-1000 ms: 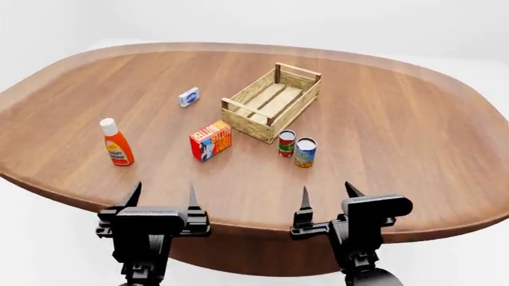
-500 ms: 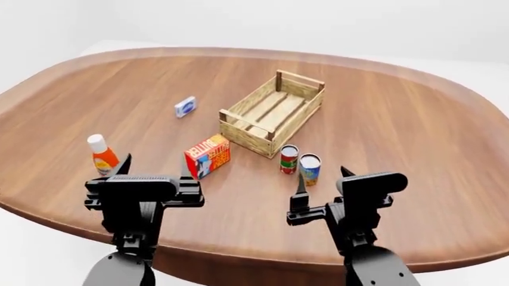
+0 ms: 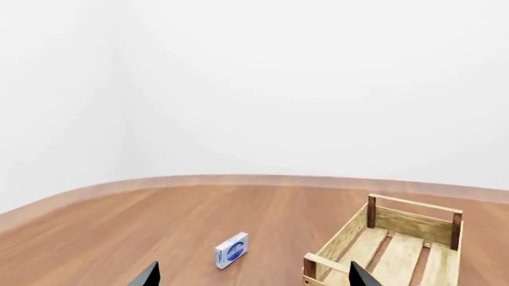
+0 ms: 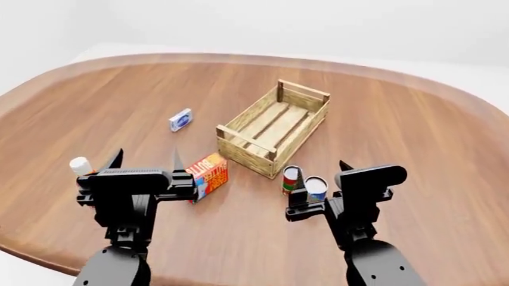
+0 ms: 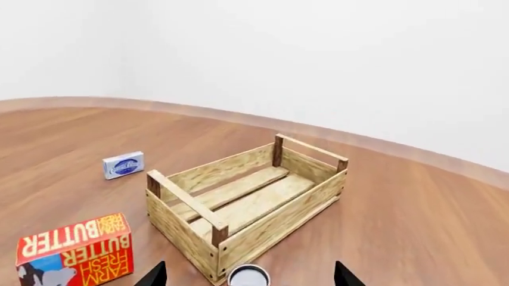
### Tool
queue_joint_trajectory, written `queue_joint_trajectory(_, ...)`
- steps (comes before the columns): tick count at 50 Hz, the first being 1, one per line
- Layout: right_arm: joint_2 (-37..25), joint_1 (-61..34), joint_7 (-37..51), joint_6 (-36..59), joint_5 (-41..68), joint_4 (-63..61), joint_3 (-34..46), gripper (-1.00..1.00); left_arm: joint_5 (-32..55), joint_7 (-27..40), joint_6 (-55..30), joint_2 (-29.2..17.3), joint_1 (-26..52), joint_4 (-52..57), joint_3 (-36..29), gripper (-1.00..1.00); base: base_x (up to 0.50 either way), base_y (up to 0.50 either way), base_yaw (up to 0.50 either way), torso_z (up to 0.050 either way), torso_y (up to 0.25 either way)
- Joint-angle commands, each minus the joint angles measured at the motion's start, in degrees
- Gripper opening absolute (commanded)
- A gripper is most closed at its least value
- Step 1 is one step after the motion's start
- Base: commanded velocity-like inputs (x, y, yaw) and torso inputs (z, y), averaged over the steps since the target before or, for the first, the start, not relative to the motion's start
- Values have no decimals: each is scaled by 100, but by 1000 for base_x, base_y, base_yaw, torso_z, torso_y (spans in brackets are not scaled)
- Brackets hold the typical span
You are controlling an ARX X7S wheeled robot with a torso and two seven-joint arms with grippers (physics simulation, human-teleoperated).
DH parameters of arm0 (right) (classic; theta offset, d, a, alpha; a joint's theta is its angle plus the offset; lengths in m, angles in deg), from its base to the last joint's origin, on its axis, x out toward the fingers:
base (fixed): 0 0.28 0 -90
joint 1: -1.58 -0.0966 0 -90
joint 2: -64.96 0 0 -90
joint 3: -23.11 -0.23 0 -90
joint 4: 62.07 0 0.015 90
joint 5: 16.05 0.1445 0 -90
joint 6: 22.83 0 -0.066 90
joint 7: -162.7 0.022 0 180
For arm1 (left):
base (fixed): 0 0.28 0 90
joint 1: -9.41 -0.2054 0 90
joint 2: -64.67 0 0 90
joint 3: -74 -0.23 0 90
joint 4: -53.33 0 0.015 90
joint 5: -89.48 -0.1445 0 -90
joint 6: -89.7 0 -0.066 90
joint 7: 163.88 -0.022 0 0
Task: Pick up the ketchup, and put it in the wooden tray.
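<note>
Only the white cap of the ketchup (image 4: 80, 165) shows in the head view, at the table's near left; its body is hidden behind my left gripper (image 4: 147, 158). That gripper hangs open just right of the cap and holds nothing. The wooden tray (image 4: 247, 136) stands mid-table, a pale slatted crate, also in the left wrist view (image 3: 413, 214) and the right wrist view (image 5: 191, 199). My right gripper (image 4: 322, 173) is open and hovers over two cans near the tray's front corner. The ketchup is out of both wrist views.
A red-and-yellow butter box (image 4: 211, 174) lies between my left gripper and the tray. A red-labelled can (image 4: 292, 179) and a second can (image 4: 316, 187) stand at the tray's near corner. A small blue box (image 4: 180, 120) sits left of the tray.
Both arms have risen and advanced over the table, and the view has closed in. My left gripper now covers the ketchup's body. Both grippers stay open.
</note>
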Motion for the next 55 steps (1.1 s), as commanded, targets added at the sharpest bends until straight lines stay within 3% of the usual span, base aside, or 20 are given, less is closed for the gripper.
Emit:
queue_joint_trajectory(1, -38, -110, -3, 74, 18, -21, 61, 100, 33, 43, 10, -32, 45, -36, -6, 100, 270, 43, 0, 0, 0)
queue_joint_trajectory(55, -95, -217, 69, 59, 138, 64, 214, 100, 162, 194, 140, -191, 96, -162, -33, 100, 271, 43, 0, 0, 0)
